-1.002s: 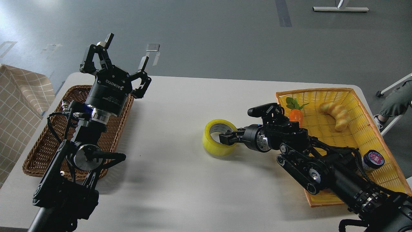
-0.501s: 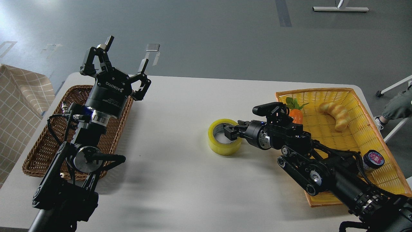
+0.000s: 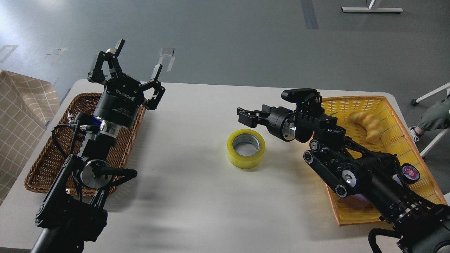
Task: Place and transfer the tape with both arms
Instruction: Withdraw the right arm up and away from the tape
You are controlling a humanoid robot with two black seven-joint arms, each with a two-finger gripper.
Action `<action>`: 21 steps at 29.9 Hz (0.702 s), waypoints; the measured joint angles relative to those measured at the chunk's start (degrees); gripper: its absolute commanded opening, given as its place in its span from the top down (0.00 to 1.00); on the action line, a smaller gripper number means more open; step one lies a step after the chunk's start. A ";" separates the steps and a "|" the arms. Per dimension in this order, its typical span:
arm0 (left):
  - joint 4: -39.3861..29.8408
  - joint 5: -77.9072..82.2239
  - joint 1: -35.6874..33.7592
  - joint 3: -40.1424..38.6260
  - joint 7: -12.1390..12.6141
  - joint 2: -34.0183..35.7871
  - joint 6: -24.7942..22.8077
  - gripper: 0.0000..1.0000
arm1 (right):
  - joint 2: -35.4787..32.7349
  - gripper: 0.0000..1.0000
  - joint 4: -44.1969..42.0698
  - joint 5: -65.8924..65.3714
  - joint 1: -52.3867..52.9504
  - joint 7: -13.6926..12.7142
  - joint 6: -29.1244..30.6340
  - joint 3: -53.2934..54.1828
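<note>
The tape (image 3: 246, 149), a yellow roll with a grey-white core, lies flat on the white table (image 3: 197, 203) near its middle, with nothing touching it. My right gripper (image 3: 247, 117) hovers just behind and above the roll, pointing left, its fingers slightly apart and empty. My left gripper (image 3: 139, 56) is raised over the far left of the table, above the back corner of a brown wicker basket (image 3: 42, 161). Its fingers are spread wide and empty.
A yellow basket (image 3: 386, 105) at the right holds a curved bread roll (image 3: 367, 121) and a small bottle with a pink cap (image 3: 409, 173). My right arm lies over its near part. A checked cloth (image 3: 21, 112) is off the table's left edge.
My right gripper let go of the tape's rim and rose up and back from it. The roll stays flat on the table. The left arm has barely moved.
</note>
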 measured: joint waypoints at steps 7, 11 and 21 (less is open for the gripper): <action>0.00 0.00 0.00 0.00 0.00 0.45 -0.02 0.01 | 0.00 0.00 6.08 1.81 -0.06 0.07 0.09 10.24; 0.00 0.00 0.00 0.00 0.00 0.46 -0.02 0.01 | -0.01 0.00 10.41 4.51 -0.31 0.09 0.49 13.71; 0.08 0.20 -0.58 0.16 0.01 1.18 -2.72 0.01 | -13.10 0.00 23.18 29.82 -3.69 0.54 0.64 16.61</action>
